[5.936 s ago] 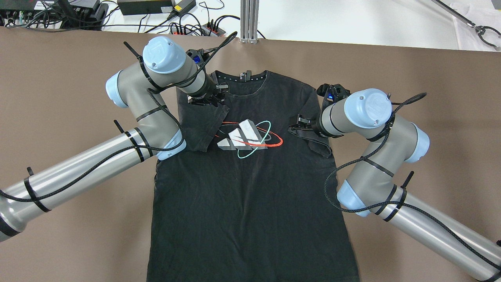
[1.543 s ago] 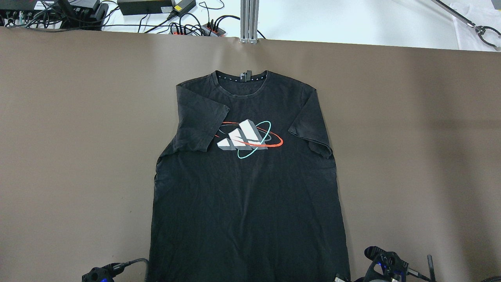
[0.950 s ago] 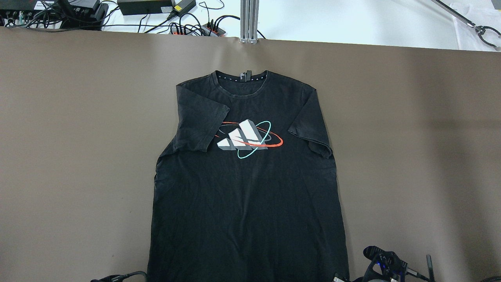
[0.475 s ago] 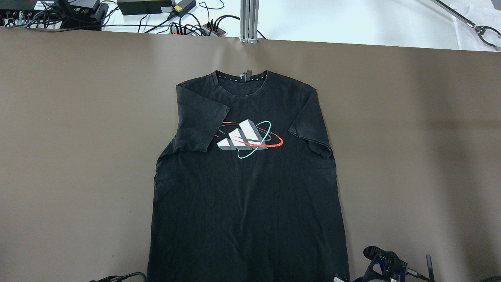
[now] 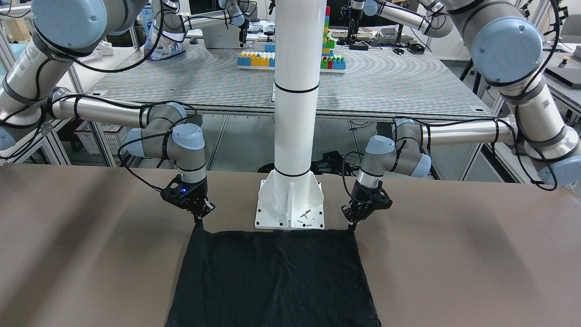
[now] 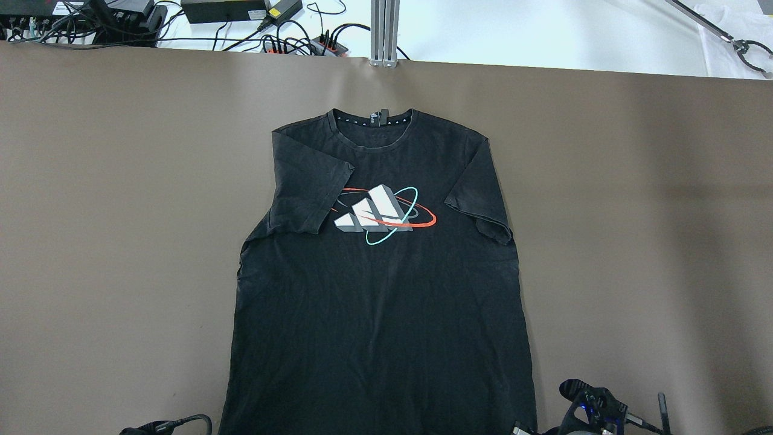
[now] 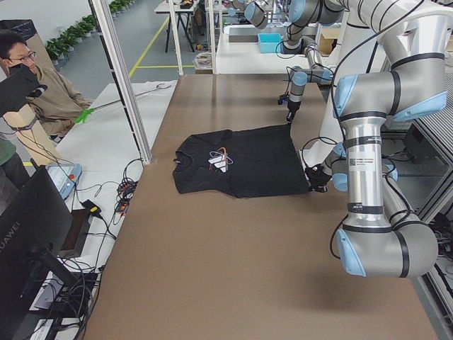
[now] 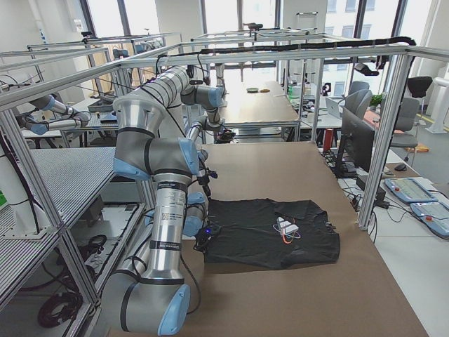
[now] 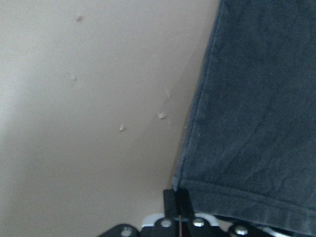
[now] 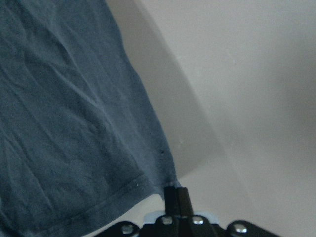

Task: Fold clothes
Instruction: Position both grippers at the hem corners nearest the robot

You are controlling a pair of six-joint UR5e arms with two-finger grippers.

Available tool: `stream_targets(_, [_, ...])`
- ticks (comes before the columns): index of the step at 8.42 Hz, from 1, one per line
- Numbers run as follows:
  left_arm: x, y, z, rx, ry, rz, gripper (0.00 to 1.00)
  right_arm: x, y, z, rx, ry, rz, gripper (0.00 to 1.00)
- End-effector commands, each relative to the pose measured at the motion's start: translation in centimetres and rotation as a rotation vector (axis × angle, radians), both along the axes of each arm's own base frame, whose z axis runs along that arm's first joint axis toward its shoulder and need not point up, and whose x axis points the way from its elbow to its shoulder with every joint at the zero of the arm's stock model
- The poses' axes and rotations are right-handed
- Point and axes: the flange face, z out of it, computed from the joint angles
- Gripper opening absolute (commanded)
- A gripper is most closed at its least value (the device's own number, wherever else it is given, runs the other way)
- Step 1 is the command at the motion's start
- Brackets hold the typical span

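The clothes point(image 6: 380, 290) are one black T-shirt lying flat on the brown table, with a white, red and teal logo point(image 6: 383, 211) facing up and both sleeves folded in over the chest. Its hem point(image 5: 272, 234) lies nearest the robot's base. My left gripper point(image 5: 352, 224) is shut on one hem corner, which the left wrist view shows pinched between the fingertips point(image 9: 174, 202). My right gripper point(image 5: 199, 220) is shut on the other hem corner point(image 10: 158, 182), which is raised slightly off the table.
A white pillar point(image 5: 295, 113) on a base plate point(image 5: 290, 209) stands between the two grippers, just behind the hem. Cables and power bricks point(image 6: 241, 12) lie past the table's far edge beside an aluminium post point(image 6: 384, 30). A person point(image 7: 28, 85) sits beyond that side.
Both arms have left the folded sleeves and gone to the hem. In the last half second the hem corner at the overhead view's lower left has shifted outward to the left.
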Motion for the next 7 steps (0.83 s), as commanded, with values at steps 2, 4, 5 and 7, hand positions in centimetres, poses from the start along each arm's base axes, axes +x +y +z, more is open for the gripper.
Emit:
stream_targets(2, [-5.2, -4.4, 0.2, -0.034, -0.029, 0.04, 0.0, 1.0, 0.3, -2.5, -0.012, -0.06, 0.002, 0.0])
stream_targets(4, [-6.4, -6.2, -0.4, -0.036, -0.022, 0.059, 0.0, 2.0, 0.7, -4.2, -0.044, -0.103, -0.008, 0.0])
stream_targets(5, [-7.5, -7.2, -1.6, -0.048, 0.002, 0.064, 0.0, 2.5, 0.7, -4.8, -0.052, -0.117, -0.015, 0.0])
stream_targets(7, [-7.5, -9.0, -4.5, -0.043, 0.07, 0.061, 0.0, 3.7, -0.1, -5.9, -0.058, -0.144, -0.005, 0.0])
